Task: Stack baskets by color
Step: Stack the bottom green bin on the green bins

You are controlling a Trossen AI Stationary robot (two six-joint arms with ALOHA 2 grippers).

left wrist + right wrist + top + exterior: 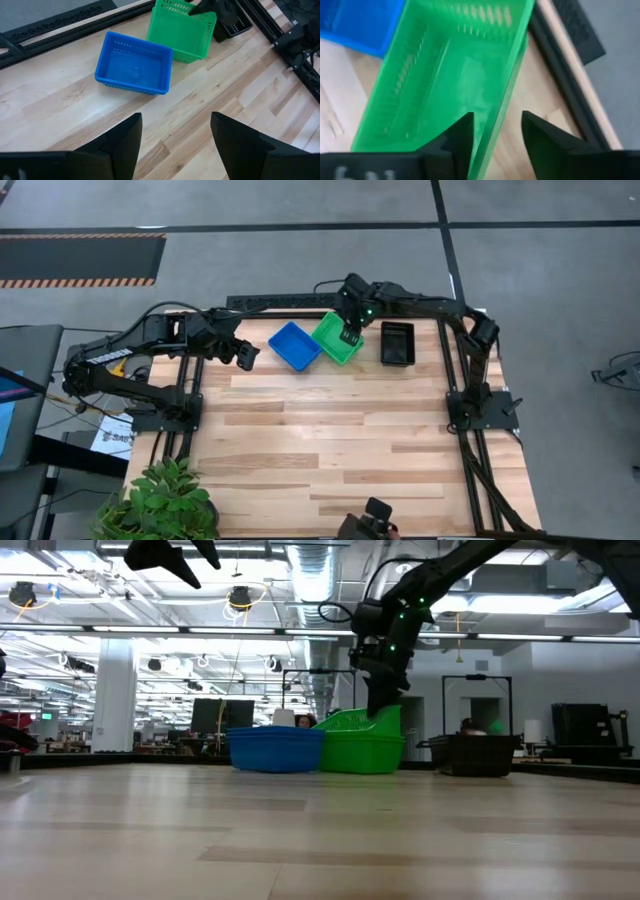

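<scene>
Three baskets stand in a row along the table's far edge: a blue one (294, 345) (134, 65), a green one (335, 338) (362, 750) and a black one (397, 343) (480, 753). The green basket's upper rim looks tilted, higher on the side toward the black one. My right gripper (350, 335) (497, 135) is open over the green basket's wall on that side, one finger inside and one outside. My left gripper (245, 355) (175, 140) hangs open and high, left of the blue basket, with nothing between its fingers. My right gripper stands astride the green basket's long side wall (502, 100), one finger inside the basket and one outside. It comes steeply from above. Whether either finger touches the wall, I cannot tell.
Black frame rails (470, 420) run along the table's left, right and far sides. A potted plant (160, 500) stands at the near left corner and a dark device (370, 520) at the near edge. Bare wood (330, 440) fills the middle and near half.
</scene>
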